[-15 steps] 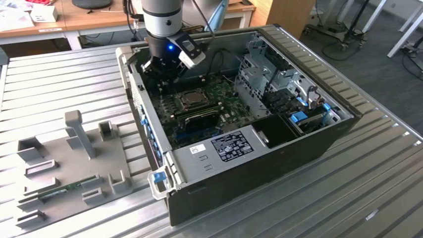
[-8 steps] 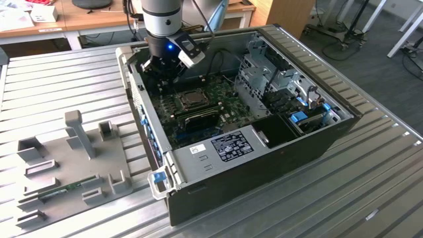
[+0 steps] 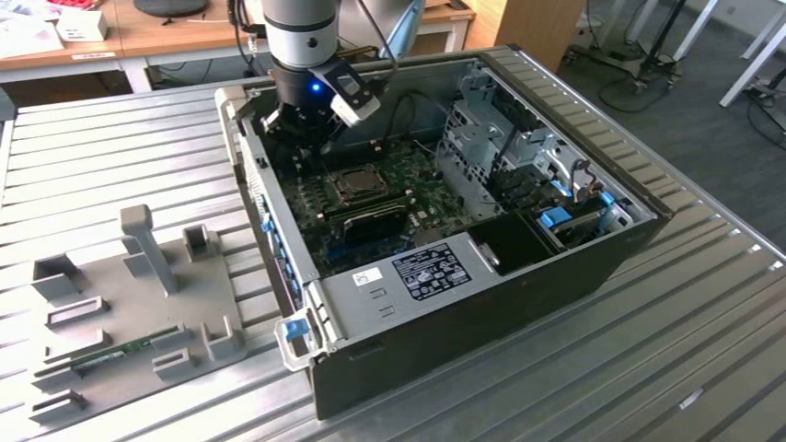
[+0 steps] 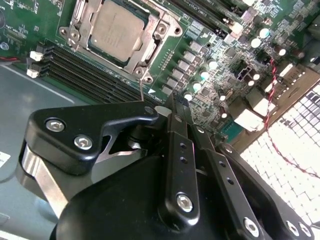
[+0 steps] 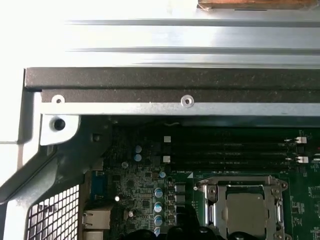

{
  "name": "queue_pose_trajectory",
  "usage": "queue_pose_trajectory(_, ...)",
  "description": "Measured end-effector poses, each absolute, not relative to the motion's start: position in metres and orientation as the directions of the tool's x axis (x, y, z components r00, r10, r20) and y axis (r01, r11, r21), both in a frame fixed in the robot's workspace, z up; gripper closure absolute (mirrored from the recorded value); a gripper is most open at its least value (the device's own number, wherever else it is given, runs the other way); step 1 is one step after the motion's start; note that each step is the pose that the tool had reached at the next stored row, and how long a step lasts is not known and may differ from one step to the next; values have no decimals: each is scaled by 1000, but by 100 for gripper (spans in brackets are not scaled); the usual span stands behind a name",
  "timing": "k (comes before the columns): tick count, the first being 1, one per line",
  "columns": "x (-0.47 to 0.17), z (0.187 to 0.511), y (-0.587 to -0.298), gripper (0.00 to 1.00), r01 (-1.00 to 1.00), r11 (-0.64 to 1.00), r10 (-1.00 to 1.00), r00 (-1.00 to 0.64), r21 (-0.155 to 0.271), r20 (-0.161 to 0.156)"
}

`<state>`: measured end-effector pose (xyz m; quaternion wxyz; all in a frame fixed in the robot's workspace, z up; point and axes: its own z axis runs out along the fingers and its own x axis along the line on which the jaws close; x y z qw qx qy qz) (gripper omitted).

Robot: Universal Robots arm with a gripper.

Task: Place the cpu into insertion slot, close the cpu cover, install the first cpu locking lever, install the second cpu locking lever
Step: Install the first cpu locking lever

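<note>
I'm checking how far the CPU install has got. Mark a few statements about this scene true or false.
1. The square silver-topped cpu lies in the dark-framed insertion slot of the green motherboard. True.
2. The thin silver-metal cpu cover stands raised on its hinge. False: it lies flat, framing the chip.
3. The black gripper holds the chip in the air. False: the chip is seated, and the gripper is beside the slot.
4. The black computer case lies on a ribbed metal table. True.
5. The grey fixture plate lies at the exterior view's right of the case. False: it lies at the left.
</note>
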<state>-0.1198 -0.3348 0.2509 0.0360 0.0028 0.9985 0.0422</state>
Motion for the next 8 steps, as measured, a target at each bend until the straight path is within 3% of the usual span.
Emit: queue_pose_trajectory(8, -121, 251, -331, 90, 3, 996, 9, -997, 86, -72)
